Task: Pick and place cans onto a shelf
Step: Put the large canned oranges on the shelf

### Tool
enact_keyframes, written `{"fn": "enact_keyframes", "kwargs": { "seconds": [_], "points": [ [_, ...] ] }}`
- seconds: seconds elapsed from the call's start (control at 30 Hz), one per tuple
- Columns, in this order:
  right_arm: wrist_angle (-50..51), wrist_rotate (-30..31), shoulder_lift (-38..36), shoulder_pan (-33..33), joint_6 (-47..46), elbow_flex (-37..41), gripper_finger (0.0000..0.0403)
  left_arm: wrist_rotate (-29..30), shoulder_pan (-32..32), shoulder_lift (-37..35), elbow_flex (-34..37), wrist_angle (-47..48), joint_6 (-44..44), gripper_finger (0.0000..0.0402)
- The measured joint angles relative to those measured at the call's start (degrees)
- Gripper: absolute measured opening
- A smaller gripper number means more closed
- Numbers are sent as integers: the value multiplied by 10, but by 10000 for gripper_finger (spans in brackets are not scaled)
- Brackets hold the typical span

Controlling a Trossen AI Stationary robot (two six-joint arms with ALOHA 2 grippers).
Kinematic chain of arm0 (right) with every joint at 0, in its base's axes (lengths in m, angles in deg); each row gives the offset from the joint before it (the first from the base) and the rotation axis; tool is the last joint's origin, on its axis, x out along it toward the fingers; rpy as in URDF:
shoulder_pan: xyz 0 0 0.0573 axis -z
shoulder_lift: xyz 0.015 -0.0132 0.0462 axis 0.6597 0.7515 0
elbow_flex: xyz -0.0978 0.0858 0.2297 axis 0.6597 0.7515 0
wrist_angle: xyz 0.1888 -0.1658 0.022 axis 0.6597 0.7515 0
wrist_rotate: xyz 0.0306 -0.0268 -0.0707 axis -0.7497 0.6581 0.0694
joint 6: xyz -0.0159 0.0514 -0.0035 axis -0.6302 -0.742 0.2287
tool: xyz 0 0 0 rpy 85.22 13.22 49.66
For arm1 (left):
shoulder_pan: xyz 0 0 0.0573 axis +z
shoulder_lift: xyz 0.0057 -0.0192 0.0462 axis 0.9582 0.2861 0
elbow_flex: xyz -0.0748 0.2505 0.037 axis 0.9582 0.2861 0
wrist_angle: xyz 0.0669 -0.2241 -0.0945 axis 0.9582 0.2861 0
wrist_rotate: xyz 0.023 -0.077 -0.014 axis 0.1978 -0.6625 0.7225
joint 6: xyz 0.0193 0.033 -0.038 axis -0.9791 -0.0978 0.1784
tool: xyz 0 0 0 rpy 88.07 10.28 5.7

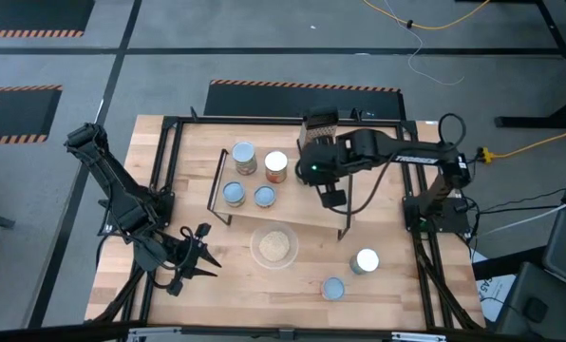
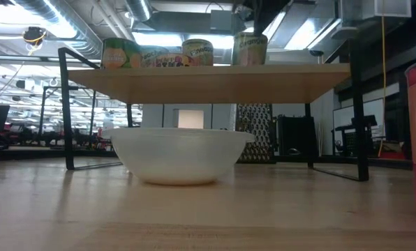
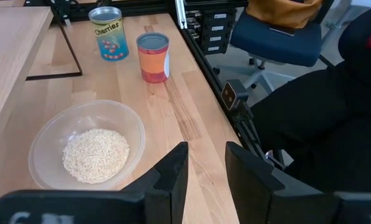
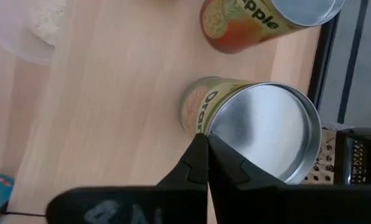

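The light-wood shelf (image 1: pixel 307 217) stands mid-table on a black frame. On it stand two taller cans (image 1: pixel 244 157) (image 1: pixel 276 166) and two short blue-topped cans (image 1: pixel 234 194) (image 1: pixel 264 197). My right gripper (image 1: pixel 316 173) (image 4: pixel 204 142) is over the shelf's far right part, shut, with its tips at a silver-topped "Orange" can (image 4: pixel 260 124), which my arm hides in the high view. An "Apple" can (image 4: pixel 260 22) stands beside it. Two more cans (image 1: pixel 365 259) (image 1: pixel 332 288) stand on the table. My left gripper (image 1: pixel 199 255) (image 3: pixel 207 168) is open and empty at the near left. My right gripper's shut fingertips (image 4: pixel 198 152) come down from above at the Orange can's side just under its rim (image 4: pixel 205 127). Whether they touch it I cannot tell. The can stands upright on the shelf.
A clear bowl of rice (image 1: pixel 274 246) (image 3: pixel 86 152) sits on the table in front of the shelf. A dark box grater (image 1: pixel 319 124) stands behind the shelf. In the left wrist view a "Cherries" can (image 3: pixel 109 32) and an orange-labelled can (image 3: pixel 153 57) stand beyond the bowl.
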Motion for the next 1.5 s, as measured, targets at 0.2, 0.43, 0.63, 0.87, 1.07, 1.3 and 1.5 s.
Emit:
{"fn": "enact_keyframes", "kwargs": {
  "seconds": [0.2, 0.43, 0.63, 0.87, 1.07, 1.3, 1.5],
  "points": [
    [-3, -46, 7, 6, 12, 0, 0, 0, 0, 0, 0, 0, 0, 100],
    [-9, -46, 7, 6, 12, 0, 4, 0, 0, 0, 0, 0, 0, 100],
    [-9, -46, 7, 6, 12, 0, 12, 0, 0, 0, 0, 0, 0, 100],
    [-9, -46, 7, 6, 12, 0, 13, 0, 0, 0, 0, 0, 0, 100],
    [-9, -46, 7, 6, 12, 0, 14, 0, 0, 0, 0, 0, 0, 100],
    [-10, -46, 7, 6, 12, 0, 15, 0, 0, 0, 0, 0, 0, 100],
    [-13, -46, 7, 6, 12, 0, 15, 0, 0, 0, 0, 0, 0, 100]
  ]
}}
